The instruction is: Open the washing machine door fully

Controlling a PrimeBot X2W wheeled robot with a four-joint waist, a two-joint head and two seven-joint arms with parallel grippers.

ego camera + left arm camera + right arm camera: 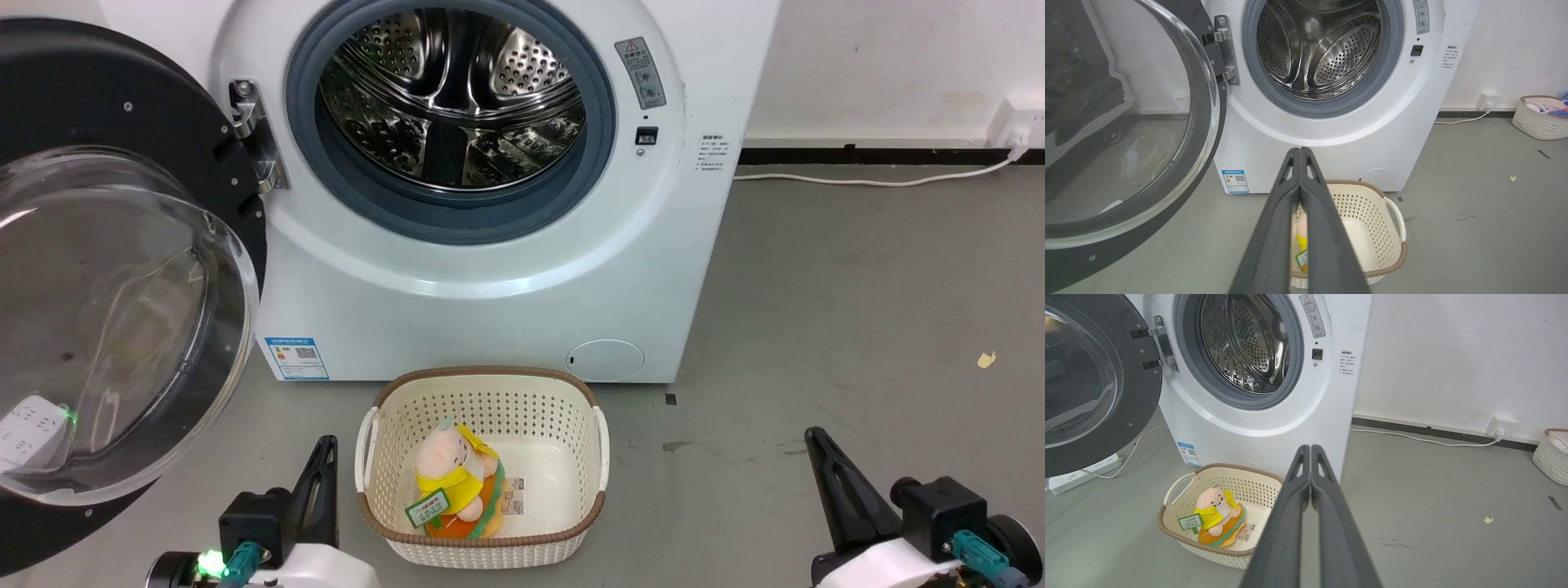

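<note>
Both pairs of fingers are pressed flat together and carry nothing. The left gripper (326, 447) waits at the bottom left of the head view and the right gripper (814, 437) at the bottom right, each clear of everything. Between them sits a basket (482, 374) with a plush toy (451, 482) inside, just in front of the washing machine (490, 286). The washing machine door (106, 269) hangs swung out at the left edge of the frame, its glass bowl bulging toward the camera and the drum laid bare. It looks fully open, or very nearly. If any swing is left, the left gripper is the nearer tool. It should set its closed tips against the black rim far from the hinge (249, 135) and push along the door's arc, never on the glass, while keeping clear of the basket's corner. Hard to call, though — the door's far edge and bottom run off the frame, so its stop can't be judged, and a power strip (33, 425) reads as a smear through the glass.
</note>
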